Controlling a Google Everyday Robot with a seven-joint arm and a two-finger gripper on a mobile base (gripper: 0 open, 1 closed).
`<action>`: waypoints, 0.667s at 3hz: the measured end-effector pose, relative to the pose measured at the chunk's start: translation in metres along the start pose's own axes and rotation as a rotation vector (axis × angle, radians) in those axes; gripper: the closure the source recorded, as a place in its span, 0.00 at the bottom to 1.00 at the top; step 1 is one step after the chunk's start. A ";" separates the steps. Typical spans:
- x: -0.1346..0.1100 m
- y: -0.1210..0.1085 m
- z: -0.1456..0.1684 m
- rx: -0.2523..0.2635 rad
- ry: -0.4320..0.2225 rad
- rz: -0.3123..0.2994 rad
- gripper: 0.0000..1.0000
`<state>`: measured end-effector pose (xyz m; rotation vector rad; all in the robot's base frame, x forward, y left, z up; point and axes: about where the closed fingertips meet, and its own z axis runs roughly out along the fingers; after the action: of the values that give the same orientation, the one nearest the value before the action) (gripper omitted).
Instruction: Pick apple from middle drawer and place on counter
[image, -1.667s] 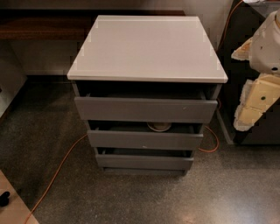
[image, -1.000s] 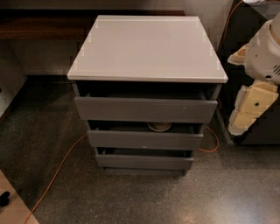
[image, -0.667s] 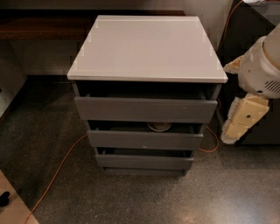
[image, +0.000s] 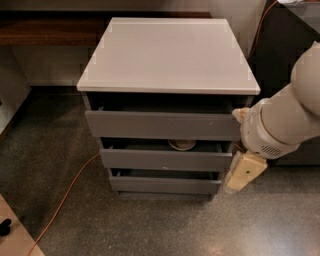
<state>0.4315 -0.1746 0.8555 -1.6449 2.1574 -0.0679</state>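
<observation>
The grey drawer cabinet stands in the middle of the camera view with the white counter (image: 167, 55) on top. The middle drawer (image: 165, 160) is pulled out a little. In its gap I see the rim of a white bowl (image: 181, 145). The apple is hidden. My arm comes in from the right, and its cream-coloured gripper (image: 239, 177) hangs at the cabinet's right front corner, level with the middle and bottom drawers and apart from the counter top.
The top drawer (image: 162, 125) and bottom drawer (image: 165, 185) are also slightly out. An orange cable (image: 65, 195) runs across the speckled floor at the left. A wooden shelf (image: 50, 30) is behind on the left, and a dark unit (image: 295, 35) on the right.
My arm has swung left and down, from beside the dark unit to the cabinet's right front corner. The drawers and the bowl have not moved.
</observation>
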 end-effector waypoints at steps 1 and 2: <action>0.001 0.014 0.080 0.013 -0.023 0.010 0.00; 0.001 0.014 0.080 0.013 -0.023 0.010 0.00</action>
<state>0.4478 -0.1540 0.7787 -1.6195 2.1437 -0.0597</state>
